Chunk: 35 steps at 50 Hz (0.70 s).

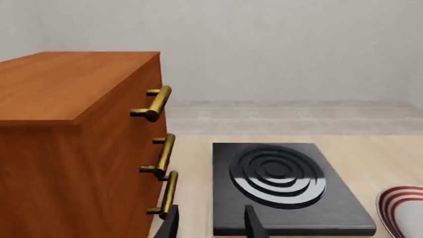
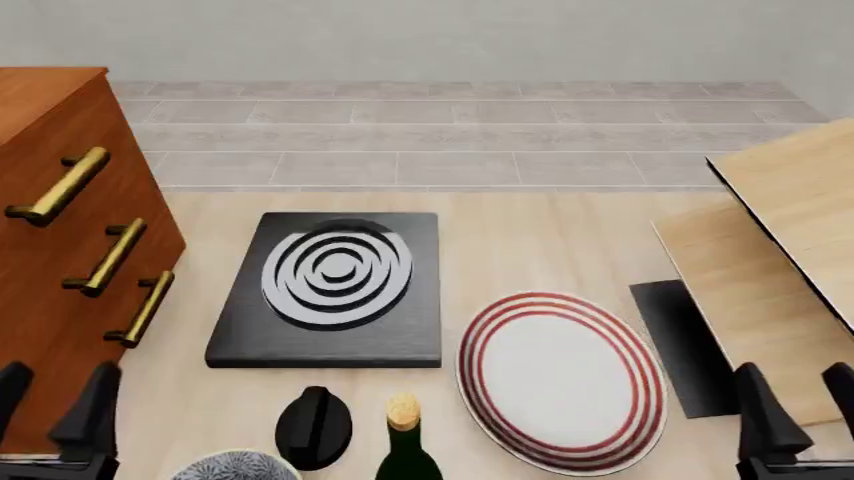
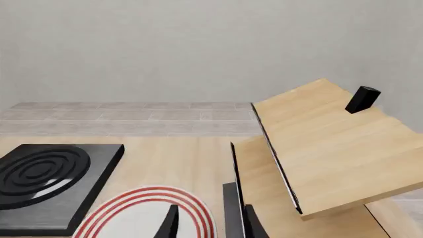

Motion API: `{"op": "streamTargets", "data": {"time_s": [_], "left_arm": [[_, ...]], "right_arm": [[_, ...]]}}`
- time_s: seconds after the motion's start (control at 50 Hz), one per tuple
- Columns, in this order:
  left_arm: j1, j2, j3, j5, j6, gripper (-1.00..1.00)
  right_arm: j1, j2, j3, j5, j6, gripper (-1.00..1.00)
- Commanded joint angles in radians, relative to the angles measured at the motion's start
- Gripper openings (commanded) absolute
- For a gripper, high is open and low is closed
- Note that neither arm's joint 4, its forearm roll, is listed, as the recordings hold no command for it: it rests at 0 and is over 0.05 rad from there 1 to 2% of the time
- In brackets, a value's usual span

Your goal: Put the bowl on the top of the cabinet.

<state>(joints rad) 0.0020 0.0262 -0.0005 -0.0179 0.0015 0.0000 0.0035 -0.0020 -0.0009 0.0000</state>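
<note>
Nothing is done yet: the bowl [image 2: 235, 466] sits on the table at the near edge, just right of the left gripper [image 2: 51, 412], whose jaws stand apart and empty. The cabinet [image 2: 54, 230] top is bare. The right gripper [image 2: 797, 412] is likewise apart, far off.

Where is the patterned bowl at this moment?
In the front view, only the bowl's top edge shows at the bottom edge, left of centre, beside the black knob-like object and right of the left gripper.
</note>
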Motion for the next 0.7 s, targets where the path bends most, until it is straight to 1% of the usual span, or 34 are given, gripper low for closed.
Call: {"op": "streamTargets", "data": {"time_s": [0.02,0.14,0.16,0.18,0.2,0.22,0.26,0.38,0.48,0.52,0.54,0.56,0.6,0.64,0.66,0.68,0.7], "left_arm": [[0.008,0.065,0.000,-0.041,0.011,1.00],[0.005,0.045,0.000,-0.015,0.018,1.00],[-0.003,0.039,0.000,-0.009,0.028,1.00],[-0.019,0.018,0.000,0.004,0.043,1.00],[-0.024,-0.009,0.000,0.017,0.044,1.00],[-0.021,-0.004,0.000,0.014,0.044,1.00],[-0.009,0.046,0.000,-0.027,0.040,1.00],[0.002,0.014,-0.003,-0.004,0.044,1.00],[0.001,0.024,-0.004,-0.007,0.052,1.00],[0.009,0.094,-0.013,-0.057,0.056,1.00],[0.001,0.101,-0.022,-0.053,0.060,1.00],[-0.017,0.114,-0.029,-0.051,0.079,1.00],[-0.017,0.115,-0.029,-0.051,0.079,1.00],[-0.026,0.141,-0.042,-0.042,0.087,1.00],[-0.022,0.150,-0.050,-0.018,0.078,1.00],[-0.024,0.119,-0.036,0.014,0.101,1.00],[-0.022,0.087,-0.036,0.042,0.100,1.00]], "right_arm": [[0.000,0.011,-0.002,-0.008,0.001,1.00],[0.000,0.010,-0.003,-0.006,-0.001,1.00],[0.000,0.007,-0.004,-0.002,0.000,1.00],[0.000,0.007,-0.004,-0.001,-0.001,1.00],[0.000,0.006,-0.004,-0.001,0.000,1.00],[0.000,0.005,-0.005,0.000,0.000,1.00],[0.000,0.006,-0.003,-0.002,-0.001,1.00],[0.000,-0.002,-0.015,0.017,-0.001,1.00],[0.000,0.001,-0.004,0.003,-0.001,1.00],[0.000,-0.001,-0.007,0.009,-0.001,1.00],[0.000,0.000,-0.005,0.006,-0.001,1.00],[0.000,0.000,-0.005,0.006,-0.001,1.00],[0.000,0.000,-0.005,0.006,-0.001,1.00],[0.000,-0.002,-0.010,0.013,-0.001,1.00],[0.000,-0.001,-0.006,0.008,-0.001,1.00],[0.000,-0.002,-0.012,0.014,-0.001,1.00],[0.000,-0.002,-0.011,0.014,-0.001,1.00]]}}
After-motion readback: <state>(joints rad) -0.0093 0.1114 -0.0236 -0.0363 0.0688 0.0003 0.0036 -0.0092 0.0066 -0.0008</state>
